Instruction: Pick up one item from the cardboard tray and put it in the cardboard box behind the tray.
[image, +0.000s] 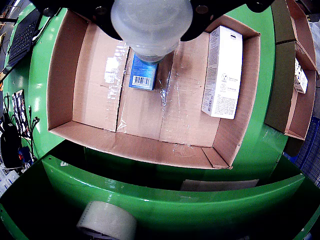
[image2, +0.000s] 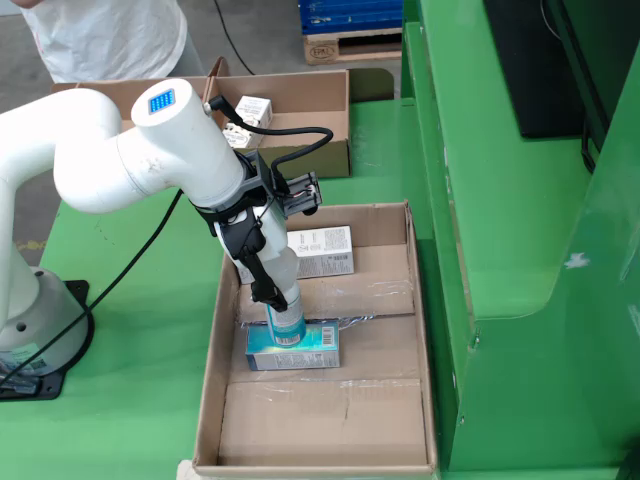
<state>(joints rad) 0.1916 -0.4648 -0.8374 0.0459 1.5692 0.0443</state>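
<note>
The cardboard tray (image2: 421, 330) lies on the green table and holds two items. A blue box (image2: 300, 352) lies flat near the middle, and a white box (image2: 322, 251) lies at the far end. My gripper (image2: 284, 326) has two black fingers, which hold a whitish bottle. The bottle is over the blue box, which still lies on the tray floor. In the wrist view the translucent bottle (image: 150, 35) covers the upper end of the blue box (image: 143, 76); the white box (image: 223, 72) is to its right. The cardboard box (image2: 310, 100) behind the tray holds a small white item (image2: 252, 108).
A tall green machine housing (image2: 520, 200) stands right of the tray. A tape roll (image: 107, 221) lies on the green ledge below the tray in the wrist view. The arm's base (image2: 30, 325) is at the left. A person (image2: 110, 35) stands at the back left.
</note>
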